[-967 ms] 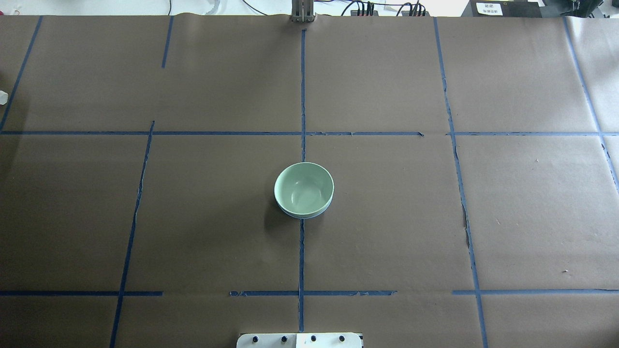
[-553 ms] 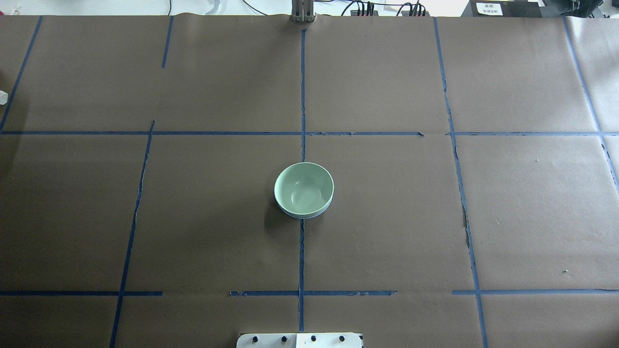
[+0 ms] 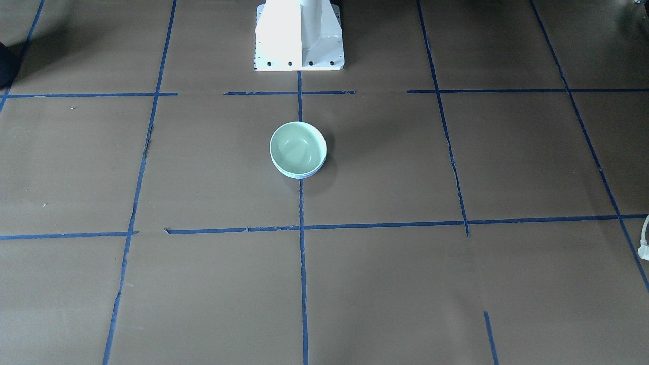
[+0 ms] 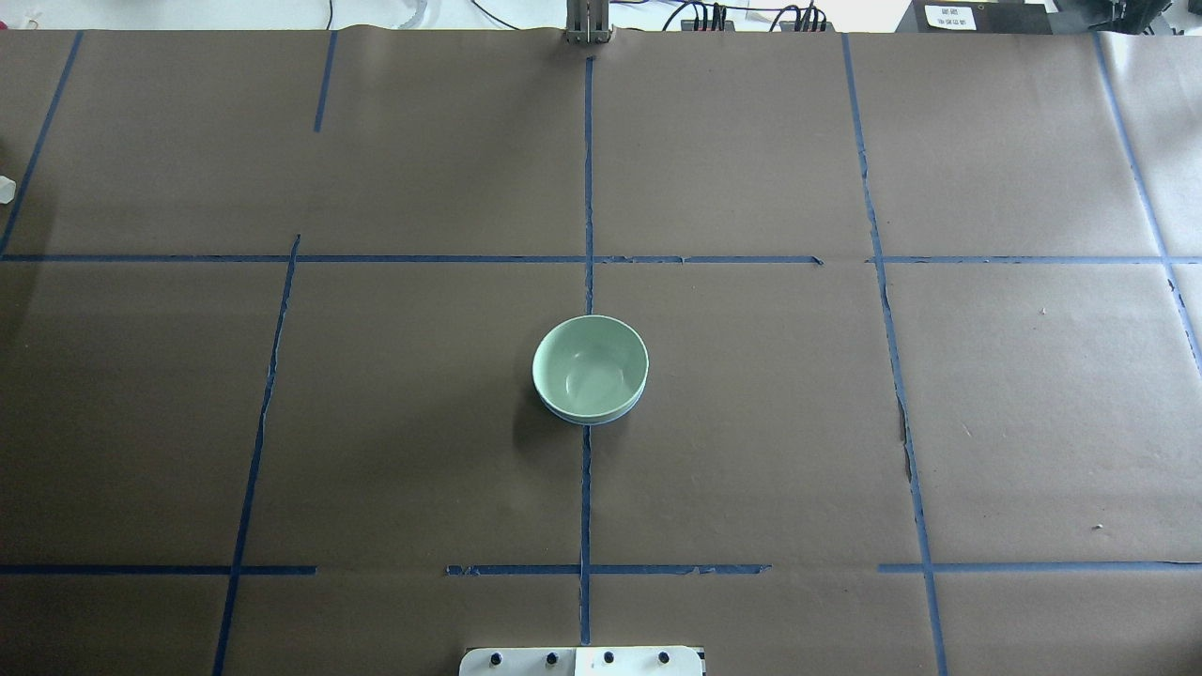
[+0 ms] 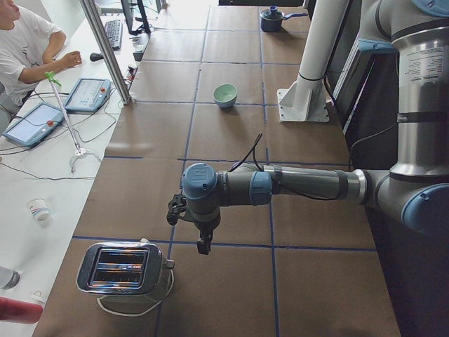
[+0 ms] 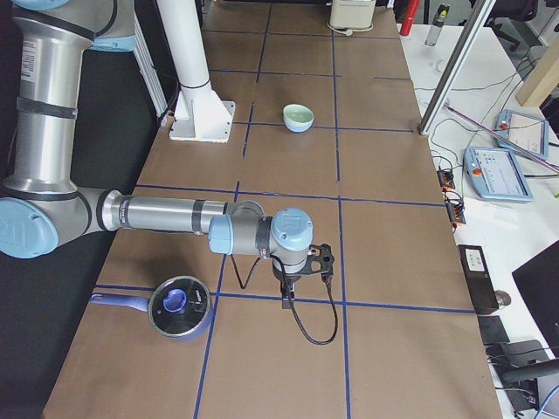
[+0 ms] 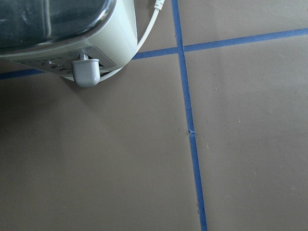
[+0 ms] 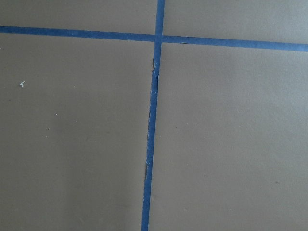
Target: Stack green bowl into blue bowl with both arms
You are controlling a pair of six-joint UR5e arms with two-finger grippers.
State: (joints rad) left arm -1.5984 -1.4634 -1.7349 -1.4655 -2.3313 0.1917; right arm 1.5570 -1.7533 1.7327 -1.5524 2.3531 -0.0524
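Front-facing view: you are looking at a table covered in brown paper and crossed by blue tape lines. The paper is stretching wide around the bowls, out to the frame's edges. A white pedestal is standing at the top edge. Just below it, the green bowl, pale mint and smooth, is sitting upright inside the blue bowl, which is showing only as a thin rim underneath.

Overhead view: the 2 stacked bowls are resting near the table's middle, on the centre tape line.

Left side view: the left arm is reaching low over the table's near end. The left gripper is pointing down near a chrome toaster. You cannot tell how wide its jaws are standing, but it has hold of nothing. The bowls are lying well apart from it, far up the table beside the pedestal.

Right side view: the right arm is stretching over the opposite end. The right gripper is hanging over a tape line near a pot with a blue handle, again well apart from the bowls. Its opening cannot be told either.

Left wrist view: a toaster corner and crossing tape are showing.

Right wrist view: 2 tape lines are crossing on brown paper.
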